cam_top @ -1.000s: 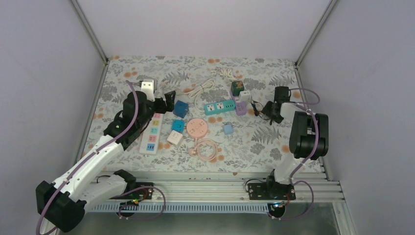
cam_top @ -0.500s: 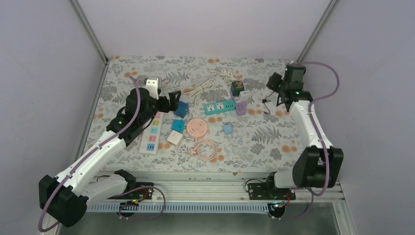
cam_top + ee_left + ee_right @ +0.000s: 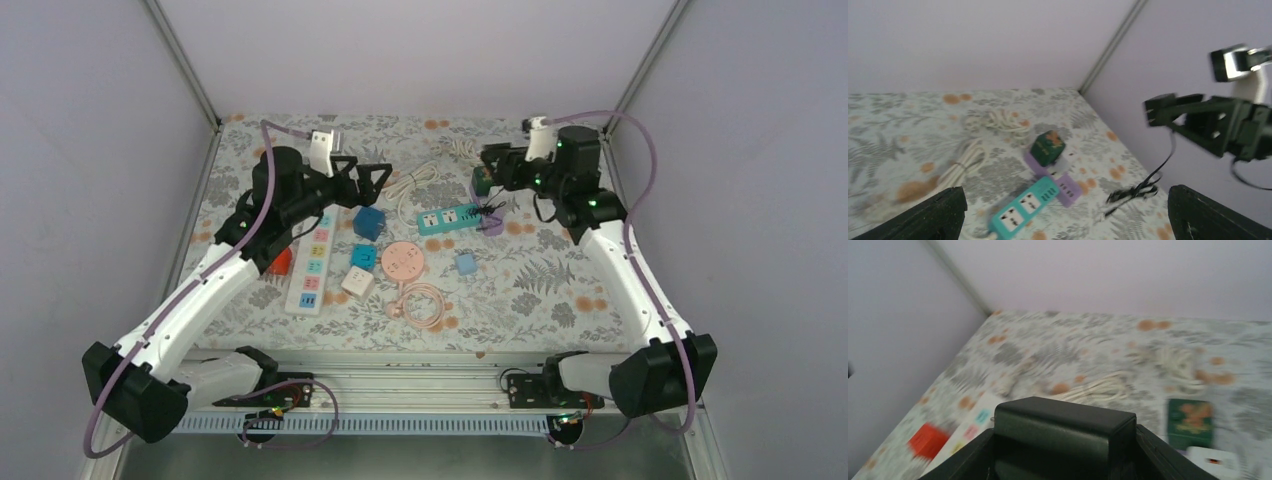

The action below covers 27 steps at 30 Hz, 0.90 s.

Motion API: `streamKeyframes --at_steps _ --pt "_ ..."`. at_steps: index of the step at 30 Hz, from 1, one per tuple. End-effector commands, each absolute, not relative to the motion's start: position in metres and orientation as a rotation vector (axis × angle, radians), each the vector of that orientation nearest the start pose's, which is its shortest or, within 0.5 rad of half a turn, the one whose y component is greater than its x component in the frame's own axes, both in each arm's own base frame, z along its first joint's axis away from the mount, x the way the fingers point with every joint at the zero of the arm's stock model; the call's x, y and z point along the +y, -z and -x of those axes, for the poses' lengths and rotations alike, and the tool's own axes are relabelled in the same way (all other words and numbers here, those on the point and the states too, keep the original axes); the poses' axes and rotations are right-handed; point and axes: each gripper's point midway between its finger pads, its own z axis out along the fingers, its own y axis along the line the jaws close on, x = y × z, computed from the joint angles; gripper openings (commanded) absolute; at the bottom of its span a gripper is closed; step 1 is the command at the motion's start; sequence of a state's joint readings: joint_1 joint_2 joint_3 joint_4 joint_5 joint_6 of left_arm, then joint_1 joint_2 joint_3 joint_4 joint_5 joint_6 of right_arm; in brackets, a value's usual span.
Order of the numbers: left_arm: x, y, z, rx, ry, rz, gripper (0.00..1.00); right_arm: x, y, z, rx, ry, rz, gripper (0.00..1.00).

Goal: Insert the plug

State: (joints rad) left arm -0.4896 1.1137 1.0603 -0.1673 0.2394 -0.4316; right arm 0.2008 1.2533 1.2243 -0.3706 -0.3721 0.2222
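Note:
My right gripper (image 3: 497,166) hangs above the back of the table, shut on a black plug (image 3: 487,157). The plug's thin black cable (image 3: 490,211) dangles down over the teal power strip (image 3: 449,218). In the right wrist view the plug (image 3: 1063,425) fills the gap between the fingers of the right gripper (image 3: 1064,460). My left gripper (image 3: 365,181) is raised near the blue cube socket (image 3: 369,222) and stands open and empty. In the left wrist view the left gripper (image 3: 1068,212) frames the teal strip (image 3: 1025,205) and the hanging cable (image 3: 1135,192).
A white power strip (image 3: 312,268), a pink round socket (image 3: 403,260), a purple strip (image 3: 492,222), a green cube (image 3: 485,178), small cube adapters, white cable bundles (image 3: 415,182) and a pink coiled cable (image 3: 422,303) lie on the floral cloth. Walls close in at the back and sides.
The right arm rose from the table's right side and swung left over the teal strip, lifting the plug and its cable. The left arm rose and reached further right.

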Motion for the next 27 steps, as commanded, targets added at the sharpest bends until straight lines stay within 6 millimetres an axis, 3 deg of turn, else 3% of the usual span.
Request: streamKeyframes --at_steps 1,6,15,20,27 --pt "-0.244 -0.365 -0.305 1.861 1.096 -0.334 1.00 0.200 -0.345 -0.343 1.840 -0.854 0.524 0.56" --pt "-0.260 -0.382 -0.293 1.826 1.270 -0.403 1.00 0.245 -0.343 -0.313 1.746 -0.974 0.742 0.56" --pt "-0.282 -0.372 -0.289 1.891 1.467 -0.459 0.97 0.297 -0.339 -0.282 1.635 -1.041 0.996 0.58" --pt "-0.295 -0.360 -0.274 1.934 1.702 -0.516 0.82 0.312 -0.335 -0.279 1.596 -1.028 1.070 0.58" --pt "-0.288 -0.341 -0.275 2.002 1.594 -0.514 0.78 0.318 -0.330 -0.291 1.615 -1.013 1.074 0.58"
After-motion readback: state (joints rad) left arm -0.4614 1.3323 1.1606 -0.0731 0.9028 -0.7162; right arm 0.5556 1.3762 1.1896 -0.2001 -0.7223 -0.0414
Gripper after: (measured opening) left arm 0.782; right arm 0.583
